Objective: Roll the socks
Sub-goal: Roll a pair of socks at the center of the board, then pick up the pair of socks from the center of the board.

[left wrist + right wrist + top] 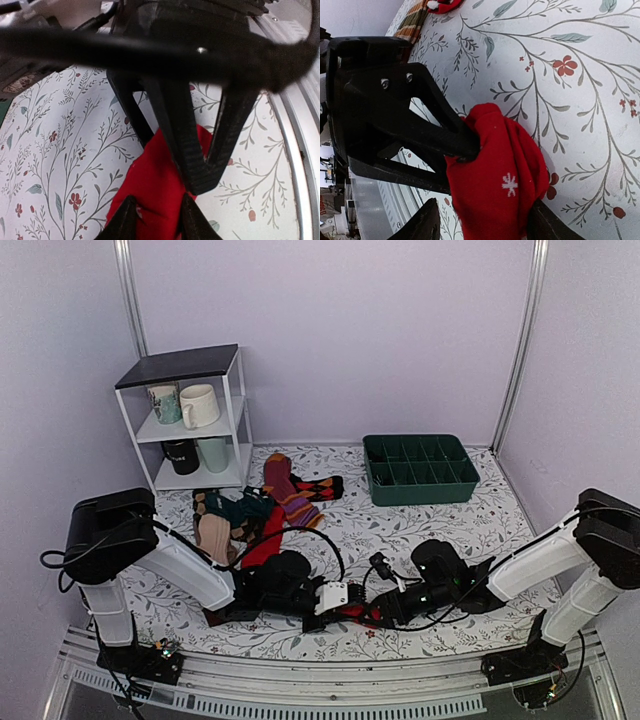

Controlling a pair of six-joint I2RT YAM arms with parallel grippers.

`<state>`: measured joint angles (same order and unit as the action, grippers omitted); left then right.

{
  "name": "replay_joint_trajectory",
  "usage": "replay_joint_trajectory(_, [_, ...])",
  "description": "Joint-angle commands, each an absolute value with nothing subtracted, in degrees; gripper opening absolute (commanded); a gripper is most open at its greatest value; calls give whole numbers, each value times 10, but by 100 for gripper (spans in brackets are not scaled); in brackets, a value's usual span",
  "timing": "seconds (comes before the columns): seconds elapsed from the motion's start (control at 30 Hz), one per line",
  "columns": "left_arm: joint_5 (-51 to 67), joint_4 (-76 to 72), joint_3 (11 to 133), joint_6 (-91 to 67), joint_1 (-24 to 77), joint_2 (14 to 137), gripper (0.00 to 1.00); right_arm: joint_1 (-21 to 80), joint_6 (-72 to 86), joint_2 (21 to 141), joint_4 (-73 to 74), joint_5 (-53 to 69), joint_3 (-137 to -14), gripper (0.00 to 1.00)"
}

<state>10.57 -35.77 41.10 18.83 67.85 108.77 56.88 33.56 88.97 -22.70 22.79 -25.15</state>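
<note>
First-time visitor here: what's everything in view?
socks: one bundle, bright red, front centre between the end effectors
other socks: a loose heap, mixed striped colours, back left
tray: one, green, compartmented, back right
shelf rack: one, white with dark top, back left
mugs: four, cream, patterned, black, pale green, on the rack
tablecloth: one, white floral, covering the table
left end effector: one, black, clamped on the socks
right end effector: one, black, open astride the socks

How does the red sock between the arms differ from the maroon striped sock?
The red sock is bright red, bunched between the left end effector and right end effector; the maroon sock has purple-orange stripes and lies stretched out, untouched. Both are on the floral table.
</note>
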Motion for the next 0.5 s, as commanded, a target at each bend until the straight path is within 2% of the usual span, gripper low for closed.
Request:
replay_joint_trajectory(0.0, [110, -259, 397, 182, 677, 1121, 29, 572, 345, 942, -190, 250, -240, 57])
replay_joint_trajectory(0.17, [110, -260, 397, 181, 677, 1121, 29, 572, 338, 969, -191, 249, -256, 45])
replay_joint_trajectory(0.33, [104, -265, 395, 179, 678, 1121, 29, 572, 339, 983, -194, 246, -255, 8])
replay_joint_trajectory(0.43, [74, -296, 374, 174, 678, 1084, 30, 570, 345, 981, -195, 233, -250, 0])
replay_joint_trajectory(0.47, [56, -307, 363, 176, 677, 1058, 33, 566, 348, 977, -195, 231, -249, 0])
